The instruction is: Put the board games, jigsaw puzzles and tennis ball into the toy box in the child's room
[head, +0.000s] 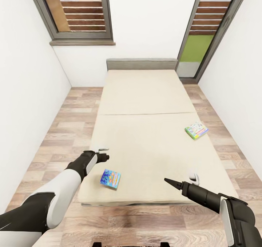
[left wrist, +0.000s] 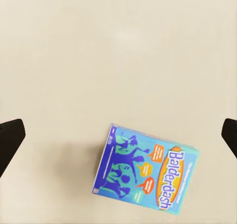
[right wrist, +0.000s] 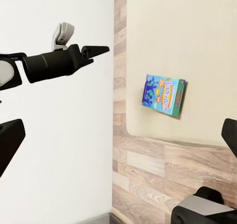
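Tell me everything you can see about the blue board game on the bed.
The blue board game is a flat rectangular box, apparently cardboard, with dark blue dancing figures, orange speech bubbles and the title Balderdash. It lies closed, cover up, slightly skewed, on the beige mattress near the foot, on the robot's left. Nothing else touches it; the left gripper hovers nearby.

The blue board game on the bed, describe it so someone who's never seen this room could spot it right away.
Start at the big beige bed that runs from the grey headboard toward the robot. The blue board game lies flat near the bed's foot corner on the robot's left, just nearer the robot than the left gripper. Its blue cover reads Balderdash, unlike the green-edged, white-covered box at the bed's right edge.
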`<state>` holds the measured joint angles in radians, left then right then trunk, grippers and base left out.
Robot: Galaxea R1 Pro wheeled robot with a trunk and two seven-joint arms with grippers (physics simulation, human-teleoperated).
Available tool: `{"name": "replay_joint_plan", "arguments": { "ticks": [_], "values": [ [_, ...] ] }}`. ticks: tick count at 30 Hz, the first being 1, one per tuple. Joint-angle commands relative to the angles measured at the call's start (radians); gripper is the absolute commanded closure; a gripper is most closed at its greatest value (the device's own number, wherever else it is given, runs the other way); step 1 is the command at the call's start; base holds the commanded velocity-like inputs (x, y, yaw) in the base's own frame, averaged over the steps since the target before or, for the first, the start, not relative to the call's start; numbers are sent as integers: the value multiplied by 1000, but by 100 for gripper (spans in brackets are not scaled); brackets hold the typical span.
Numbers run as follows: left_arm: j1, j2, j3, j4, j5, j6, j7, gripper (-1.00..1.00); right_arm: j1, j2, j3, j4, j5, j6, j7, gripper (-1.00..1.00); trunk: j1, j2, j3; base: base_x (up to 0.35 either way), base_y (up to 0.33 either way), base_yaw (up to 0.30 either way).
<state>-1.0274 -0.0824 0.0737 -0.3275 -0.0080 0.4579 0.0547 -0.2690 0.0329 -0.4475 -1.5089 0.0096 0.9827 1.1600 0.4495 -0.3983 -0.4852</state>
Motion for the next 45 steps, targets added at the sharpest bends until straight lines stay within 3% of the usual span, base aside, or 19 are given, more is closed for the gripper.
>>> {"name": "replay_joint_plan", "arguments": {
  "ticks": [1, 19, 36, 45],
  "values": [
    [0, -1, 8, 0, 0, 1, 3, -100, -1, 1, -2, -1, 1, 8, 4, -100, 0, -2, -3, 0, 0, 0],
    [0, -2, 8, 43, 0, -68, 4, -100, -1, 1, -2, -1, 1, 8, 4, -100, 0, -2, -33, 0, 0, 0],
    [0, -3, 10, 50, -1, -90, 4, -100, -1, 5, -1, -5, 0, 10, 3, -100, 0, -2, -61, 0, 0, 0],
    [0, -29, 11, 50, -1, -93, 7, -100, -1, 6, -1, -5, 0, 10, 3, -100, 0, -2, -75, 0, 0, 0]
  ]
}}
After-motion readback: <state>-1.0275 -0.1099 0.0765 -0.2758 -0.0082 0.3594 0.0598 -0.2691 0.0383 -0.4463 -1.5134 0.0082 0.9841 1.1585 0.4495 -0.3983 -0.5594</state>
